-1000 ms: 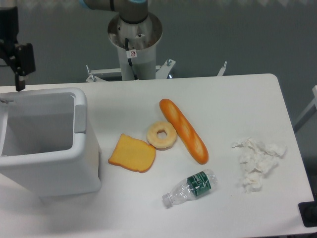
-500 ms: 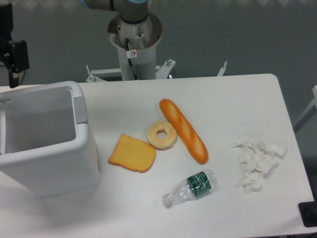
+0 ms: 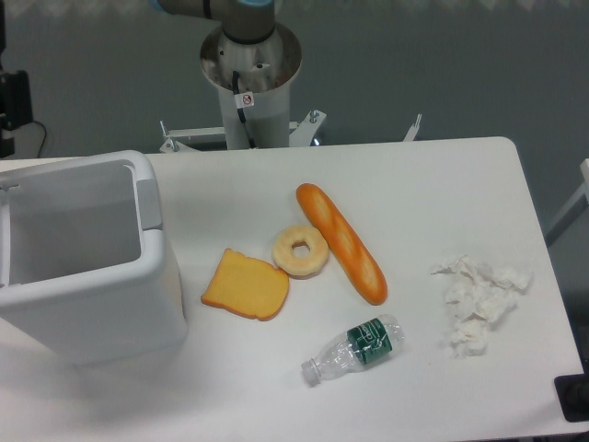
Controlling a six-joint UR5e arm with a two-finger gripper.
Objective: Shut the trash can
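Only a dark part of the gripper shows at the far left edge, above the bench; whether it is wide or narrow cannot be told. Below it, the trash can stands open at the bench's left end. Closing it probably means swinging the lid over squarely without shoving the can.
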